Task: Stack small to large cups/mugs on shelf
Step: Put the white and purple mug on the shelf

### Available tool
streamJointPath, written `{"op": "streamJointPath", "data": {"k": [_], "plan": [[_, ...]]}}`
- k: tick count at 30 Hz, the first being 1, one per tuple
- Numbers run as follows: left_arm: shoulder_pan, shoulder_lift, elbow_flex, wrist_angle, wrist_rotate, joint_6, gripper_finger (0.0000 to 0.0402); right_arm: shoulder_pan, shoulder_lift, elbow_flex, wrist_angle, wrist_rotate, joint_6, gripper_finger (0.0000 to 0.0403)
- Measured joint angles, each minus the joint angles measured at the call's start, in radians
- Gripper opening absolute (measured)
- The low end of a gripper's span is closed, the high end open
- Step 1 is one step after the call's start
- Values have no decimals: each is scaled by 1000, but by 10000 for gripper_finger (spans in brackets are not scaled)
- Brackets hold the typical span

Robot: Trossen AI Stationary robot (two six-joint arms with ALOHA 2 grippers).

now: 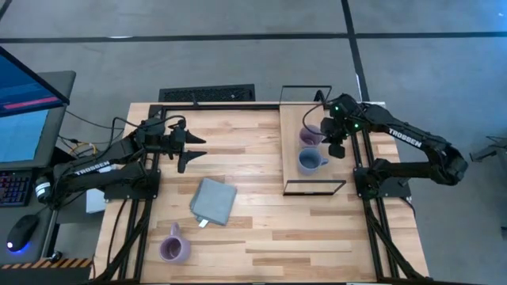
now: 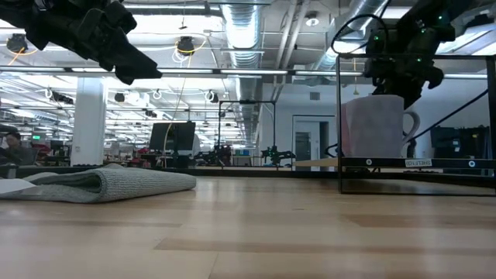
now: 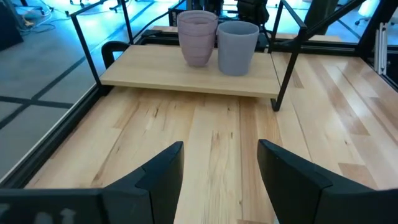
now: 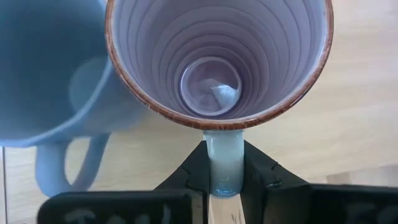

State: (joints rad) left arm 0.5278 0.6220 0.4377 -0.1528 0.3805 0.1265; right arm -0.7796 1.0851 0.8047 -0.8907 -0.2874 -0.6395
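Note:
A pale lavender mug (image 1: 309,136) and a blue-grey mug (image 1: 310,161) stand side by side on the light wood shelf (image 1: 295,178) at the table's right. They also show in the left wrist view, the lavender mug (image 3: 198,37) next to the blue-grey mug (image 3: 237,46). A second lavender mug (image 1: 173,247) stands on the table near the front left. My right gripper (image 4: 224,163) is above the shelf, pointing down, shut on the first lavender mug's handle. My left gripper (image 1: 190,148) is open and empty above the table's far left. My right gripper pinches the lavender mug's handle (image 4: 224,146) between its two fingers, coming from above and pointing down. The mug stays upright, its mouth (image 4: 217,62) up. In the low view its base (image 2: 372,155) sits at the shelf board; whether it rests there I cannot tell.
A grey folded cloth (image 1: 214,200) lies on the table between the arms. The shelf's thin black wire frame (image 1: 315,188) rises at both ends of the board. A black keyboard (image 1: 207,94) lies past the table's far edge.

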Motion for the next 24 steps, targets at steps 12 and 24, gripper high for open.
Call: {"op": "streamJointPath", "data": {"k": [12, 24], "plan": [[0, 0, 0, -1, 0, 11, 197, -16, 1, -30, 80, 0, 2, 64], [0, 0, 0, -45, 1, 11, 197, -38, 112, -24, 115, -19, 19, 64]]}}
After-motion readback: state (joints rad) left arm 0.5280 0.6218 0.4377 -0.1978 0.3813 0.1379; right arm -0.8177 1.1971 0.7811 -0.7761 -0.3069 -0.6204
